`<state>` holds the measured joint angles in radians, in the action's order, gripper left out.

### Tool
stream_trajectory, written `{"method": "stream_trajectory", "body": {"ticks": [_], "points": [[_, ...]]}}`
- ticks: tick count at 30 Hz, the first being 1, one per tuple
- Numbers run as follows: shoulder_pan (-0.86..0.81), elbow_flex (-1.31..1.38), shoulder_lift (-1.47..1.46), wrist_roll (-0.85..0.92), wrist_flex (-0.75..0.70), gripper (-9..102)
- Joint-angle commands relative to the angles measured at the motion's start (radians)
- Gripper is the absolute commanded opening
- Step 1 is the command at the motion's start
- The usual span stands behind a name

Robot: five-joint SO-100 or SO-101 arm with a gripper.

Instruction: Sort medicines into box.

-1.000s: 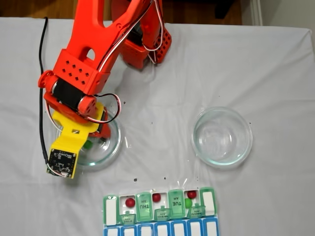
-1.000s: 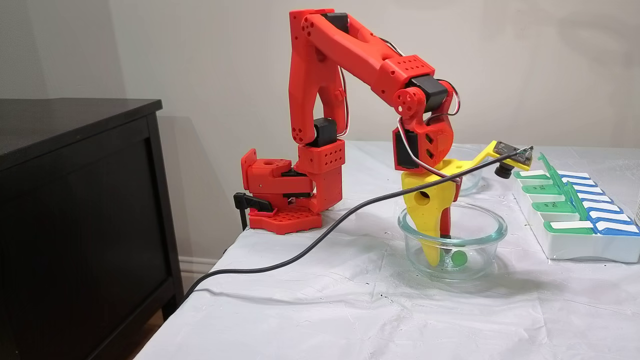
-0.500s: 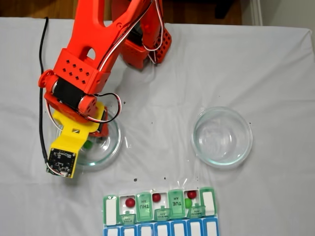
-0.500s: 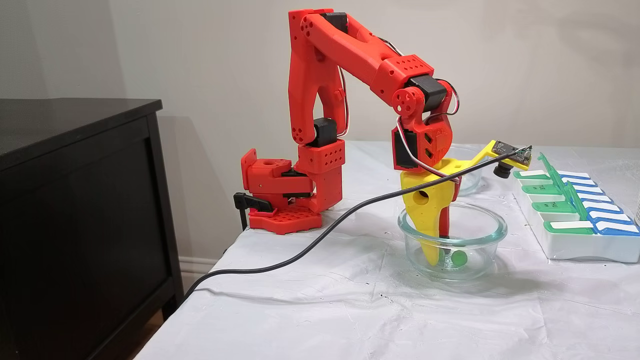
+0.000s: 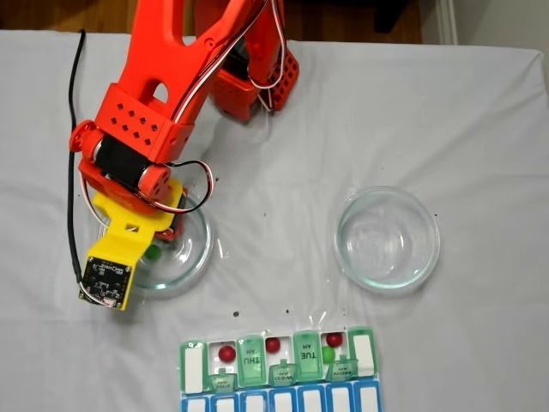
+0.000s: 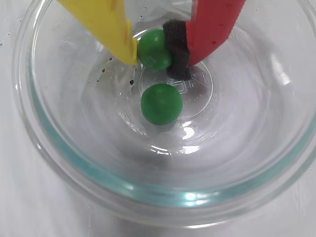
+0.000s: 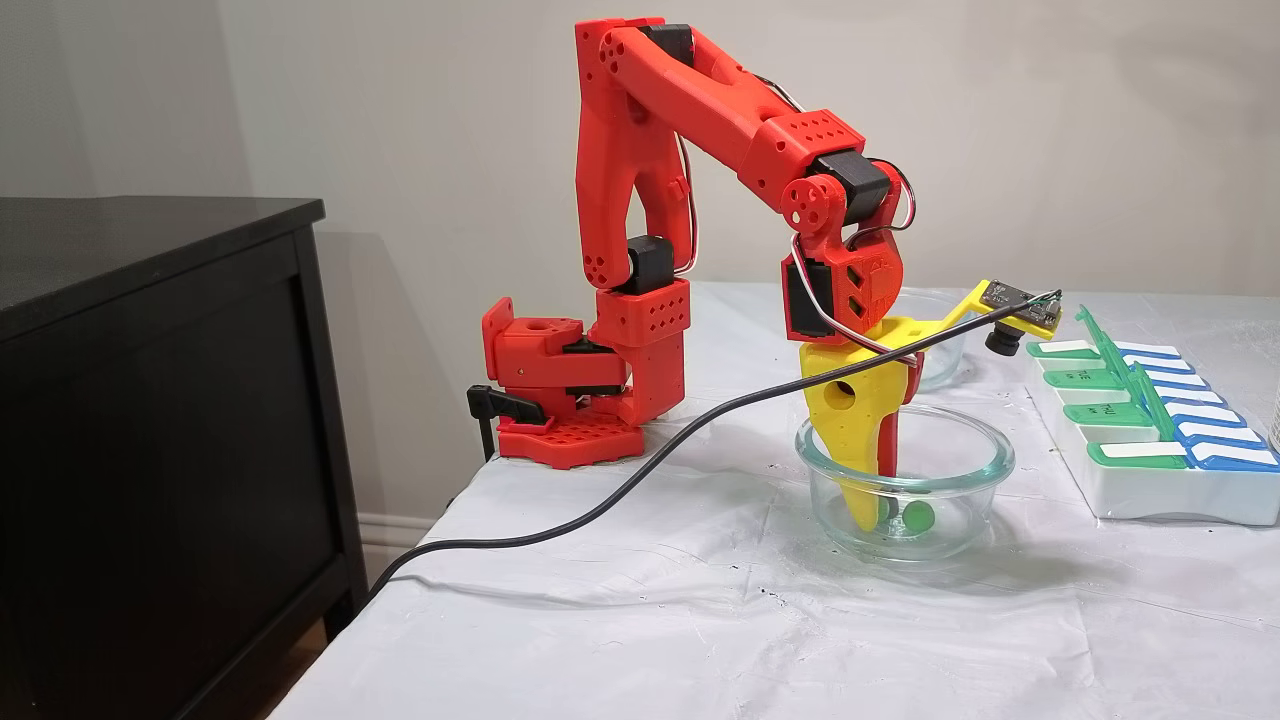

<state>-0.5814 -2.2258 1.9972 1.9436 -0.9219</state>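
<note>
Green is the colour between my fingers [image 6: 154, 53]: in the wrist view, near the top middle of the frame, the yellow fingertip [image 6: 123, 44] and the black foam pad [image 6: 177, 49] of the red one are clamped on a green pill [image 6: 154, 48]. A second green pill [image 6: 161, 103] lies free just below it, on the bottom of the glass dish [image 6: 74, 163]. Half a second ago the side view showed my fingers just as low in the dish; now they stand no higher, so I judge the lift has not begun. In the fixed view from above, the pill organizer [image 5: 249, 365] is at the lower middle of the desk [image 5: 480, 129], well apart from me, with red pills [image 5: 226, 353] and one green pill already in open compartments. The other glass dish [image 5: 387, 238], at the right, looks empty. Next I must carry this pill there without squeezing it out.
</note>
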Motion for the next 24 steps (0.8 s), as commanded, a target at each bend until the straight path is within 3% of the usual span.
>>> {"method": "stream_trajectory", "body": {"ticks": [1,16,24], "points": [[-0.021,0.025,0.086,-0.008,-0.029,2],[0.038,0.074,0.259,-0.179,-0.132,0],[0.104,-0.017,0.586,-0.537,0.129,0]]}}
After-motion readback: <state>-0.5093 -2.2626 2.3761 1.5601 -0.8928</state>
